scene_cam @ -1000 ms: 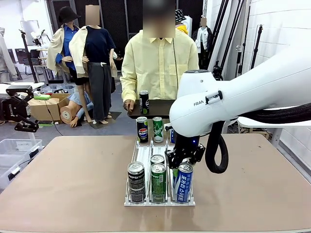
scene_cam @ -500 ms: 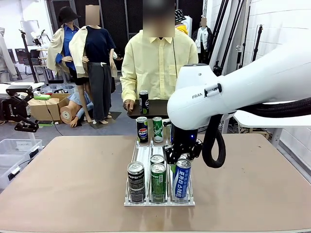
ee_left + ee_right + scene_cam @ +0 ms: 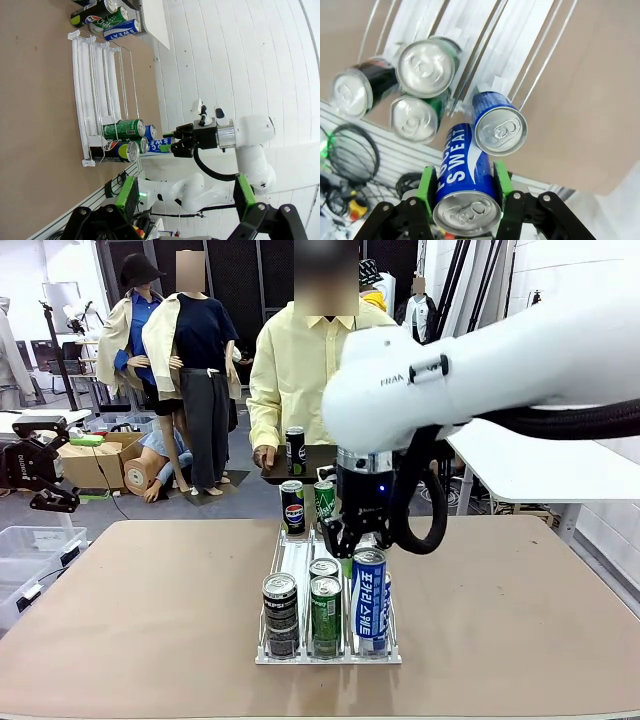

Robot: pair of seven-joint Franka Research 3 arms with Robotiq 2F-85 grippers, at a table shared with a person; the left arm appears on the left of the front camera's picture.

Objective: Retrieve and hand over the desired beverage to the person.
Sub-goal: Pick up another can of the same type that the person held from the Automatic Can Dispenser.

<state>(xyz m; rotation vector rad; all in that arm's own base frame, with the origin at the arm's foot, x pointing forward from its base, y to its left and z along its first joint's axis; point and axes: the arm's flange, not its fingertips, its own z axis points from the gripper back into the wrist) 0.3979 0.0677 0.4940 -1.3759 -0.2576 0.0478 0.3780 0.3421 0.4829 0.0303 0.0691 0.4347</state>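
Note:
My right gripper is shut on a blue Pocari Sweat can, holding it by the top just above the right lane of the white wire rack. In the right wrist view the blue can sits between the green pads, with a second blue can in the rack below it. The person in a pale-yellow shirt stands at the far side, holding a dark tray with a black can on it. My left gripper is open and holds nothing.
The rack's front holds a black Pepsi can and two green cans. At its back stand a Pepsi can and a green can. Bare brown table lies on both sides.
My right gripper has lifted the blue can out of the rack's front right lane and carried it up and slightly left. The arm has swung higher.

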